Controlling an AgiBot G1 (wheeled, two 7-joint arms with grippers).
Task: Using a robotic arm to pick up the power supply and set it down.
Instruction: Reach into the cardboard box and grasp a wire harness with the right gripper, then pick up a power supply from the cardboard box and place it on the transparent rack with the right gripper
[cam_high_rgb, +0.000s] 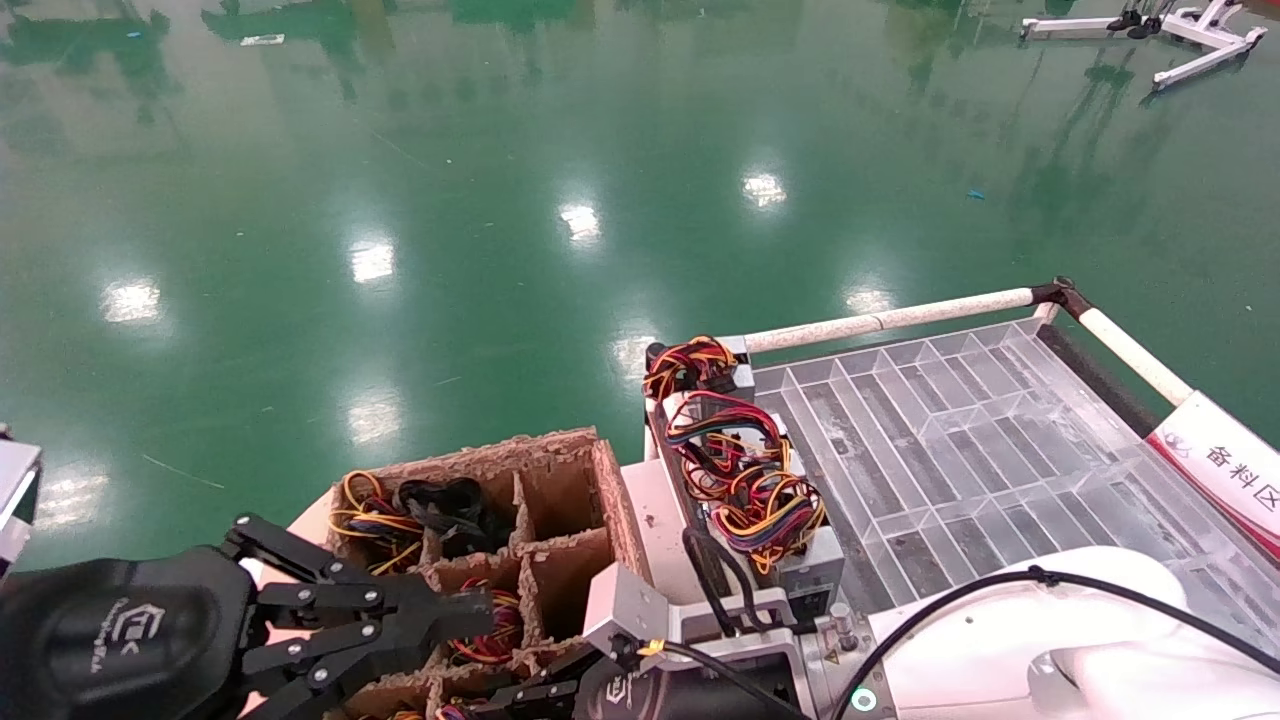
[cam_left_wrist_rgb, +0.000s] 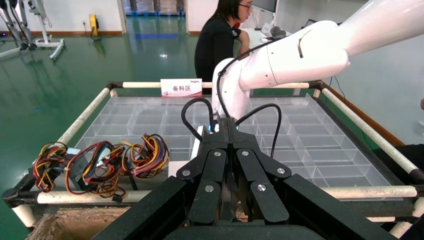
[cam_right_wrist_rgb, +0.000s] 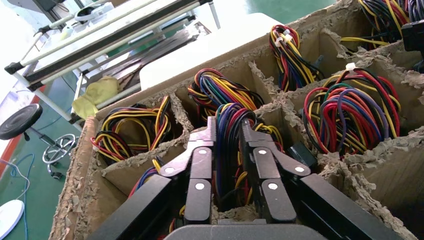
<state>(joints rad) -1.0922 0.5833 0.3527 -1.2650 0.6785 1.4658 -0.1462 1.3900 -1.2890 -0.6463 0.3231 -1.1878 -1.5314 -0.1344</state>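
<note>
We read 备料区 on the red-and-white sign (cam_left_wrist_rgb: 181, 88) at the clear tray (cam_high_rgb: 960, 420), where three wired boxes (cam_high_rgb: 745, 480) sit. The right gripper (cam_right_wrist_rgb: 227, 137) reaches into the cardboard crate (cam_right_wrist_rgb: 90, 165), fingers seemingly clamped around the power supply's (cam_right_wrist_rgb: 229, 131) wire bundle. The left gripper (cam_high_rgb: 470, 603), fingers together, hovers nearby.

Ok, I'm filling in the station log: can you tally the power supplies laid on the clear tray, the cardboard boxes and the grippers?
Power supplies on the clear tray: 3
Cardboard box: 1
Grippers: 2, with the left gripper by the box and the right gripper down among its wire bundles
Total: 6
</note>
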